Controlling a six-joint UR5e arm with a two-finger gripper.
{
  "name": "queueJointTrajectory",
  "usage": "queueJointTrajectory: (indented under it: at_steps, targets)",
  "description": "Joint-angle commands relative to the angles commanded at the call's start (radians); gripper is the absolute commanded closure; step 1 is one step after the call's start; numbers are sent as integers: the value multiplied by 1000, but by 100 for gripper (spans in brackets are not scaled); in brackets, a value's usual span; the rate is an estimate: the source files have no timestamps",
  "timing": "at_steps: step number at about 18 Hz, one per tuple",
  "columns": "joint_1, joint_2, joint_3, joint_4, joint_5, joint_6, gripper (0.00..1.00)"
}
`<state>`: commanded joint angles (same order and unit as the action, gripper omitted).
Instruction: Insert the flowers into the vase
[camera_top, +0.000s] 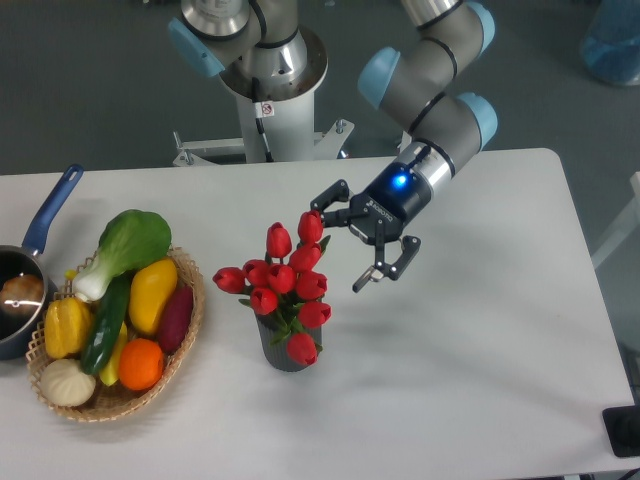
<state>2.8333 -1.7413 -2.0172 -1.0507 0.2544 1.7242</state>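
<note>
The flowers (285, 282), a bunch of red tulips with closed buds and green leaves, stand in the vase (285, 352), a small dark ribbed cylinder near the middle of the table. The buds spread wider than the vase and hide its mouth. My gripper (342, 250) is just right of and above the bunch. Its fingers are spread apart and hold nothing. One fingertip (316, 213) is close to the topmost buds; whether it touches them I cannot tell.
A wicker basket (185, 330) of toy vegetables and fruit sits at the left. A blue-handled pot (45, 215) lies at the far left edge. The robot base (265, 70) stands behind the table. The white table's front edge runs below the vase.
</note>
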Motion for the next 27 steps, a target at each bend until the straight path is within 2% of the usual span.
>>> queueJointTrajectory:
  at_steps: [4, 8, 11, 15, 17, 20, 23, 25, 27]
  targets:
    - [-2, 78, -11, -5, 112, -22, 0]
    - [38, 180, 9, -78, 336, -22, 0]
    - [55, 221, 9, -100, 466, -22, 0]
    - [55, 226, 28, -98, 627, -12, 0]
    - [49, 217, 69, -100, 678, -24, 0]
    - [92, 183, 132, -92, 776, -23, 0]
    - [97, 118, 207, -92, 876, -46, 0]
    - [97, 33, 254, -86, 995, -48, 0]
    - [98, 10, 267, -87, 1037, -49, 0]
